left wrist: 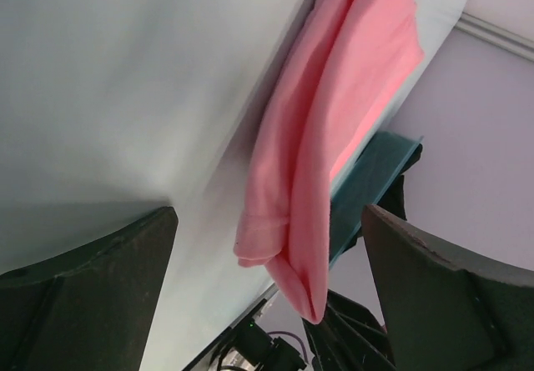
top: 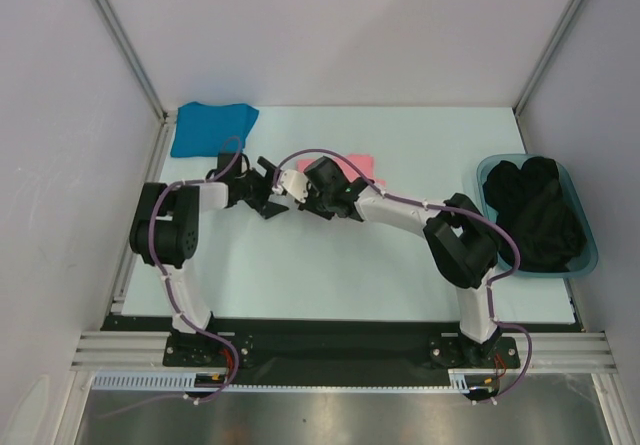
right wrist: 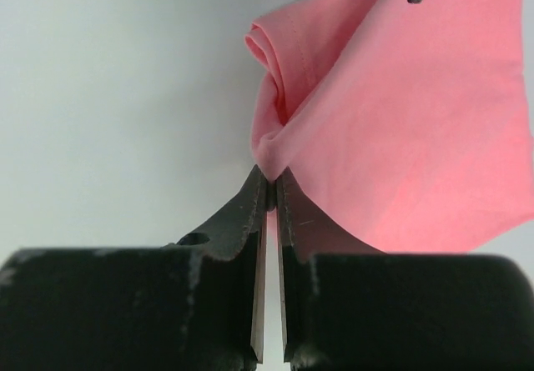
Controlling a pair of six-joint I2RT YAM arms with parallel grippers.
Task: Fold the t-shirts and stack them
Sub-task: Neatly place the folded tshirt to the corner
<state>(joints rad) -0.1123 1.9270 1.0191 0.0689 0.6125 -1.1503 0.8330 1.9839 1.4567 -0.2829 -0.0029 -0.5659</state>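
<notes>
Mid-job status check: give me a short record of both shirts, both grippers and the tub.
salmon pink fabric t-shirt: mid-table, bunched corner pinched
bright blue fabric t-shirt: folded, far left corner of the table, apart from both grippers
right gripper: shut on the pink t-shirt's bunched corner
left gripper: open, next to the pink t-shirt, holding nothing
translucent teal plastic tub: right side of the table, holds black garments
stack: not yet made; the two t-shirts lie apart

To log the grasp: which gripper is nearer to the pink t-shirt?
Right. The right gripper is shut on a fold of the pink t-shirt; the left gripper is open, facing it, apart.
</notes>
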